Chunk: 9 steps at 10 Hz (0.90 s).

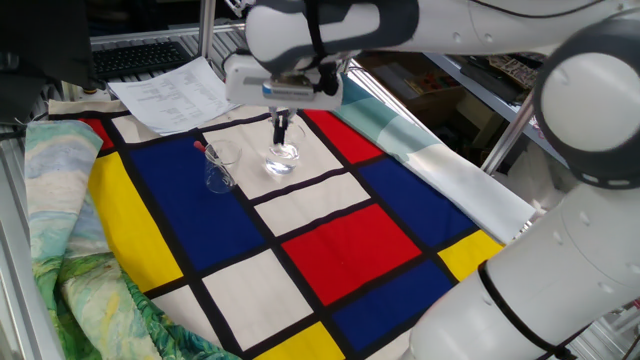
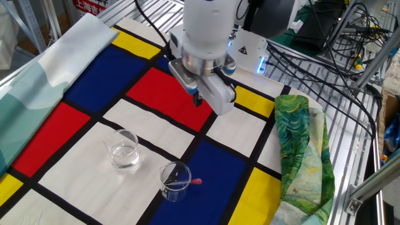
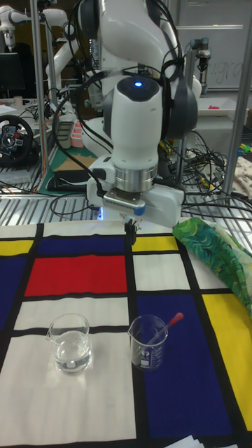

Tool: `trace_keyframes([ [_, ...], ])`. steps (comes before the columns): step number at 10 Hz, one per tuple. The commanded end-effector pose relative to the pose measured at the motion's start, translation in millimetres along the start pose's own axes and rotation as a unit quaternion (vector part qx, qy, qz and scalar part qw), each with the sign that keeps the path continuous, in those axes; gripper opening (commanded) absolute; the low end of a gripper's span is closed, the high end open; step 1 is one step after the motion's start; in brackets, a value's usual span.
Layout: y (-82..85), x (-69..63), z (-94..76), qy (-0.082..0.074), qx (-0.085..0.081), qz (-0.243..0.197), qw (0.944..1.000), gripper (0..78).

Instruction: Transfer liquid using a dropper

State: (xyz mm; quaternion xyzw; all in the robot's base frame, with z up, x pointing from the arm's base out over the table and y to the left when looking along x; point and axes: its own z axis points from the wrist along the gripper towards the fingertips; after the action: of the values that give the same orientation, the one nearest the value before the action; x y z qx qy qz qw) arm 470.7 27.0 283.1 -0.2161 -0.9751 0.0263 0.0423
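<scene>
The dropper, a slim clear tube with a red bulb, leans inside the small graduated beaker on the blue square. Beside it on the white square stands a rounder clear glass with a shallow pool of clear liquid in its bottom. My gripper hangs well above the cloth, behind both vessels, its dark fingers together and holding nothing. In one fixed view the gripper lines up over the rounder glass, with the beaker to its left.
A chequered red, blue, yellow and white cloth covers the table. A green patterned cloth lies bunched at one side, and printed papers at a corner. Metal frame rails and cables ring the table.
</scene>
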Motion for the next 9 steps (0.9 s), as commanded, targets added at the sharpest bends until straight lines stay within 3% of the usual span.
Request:
trace_keyframes([
  [1,-2.8,5.7,3.4,-0.004,0.001,-0.003,1.0000,0.0],
  [5,-11.0,19.8,11.3,-0.012,0.007,-0.019,0.9997,0.0],
  [9,-11.0,19.8,11.3,-0.011,0.009,-0.044,0.9989,0.0],
])
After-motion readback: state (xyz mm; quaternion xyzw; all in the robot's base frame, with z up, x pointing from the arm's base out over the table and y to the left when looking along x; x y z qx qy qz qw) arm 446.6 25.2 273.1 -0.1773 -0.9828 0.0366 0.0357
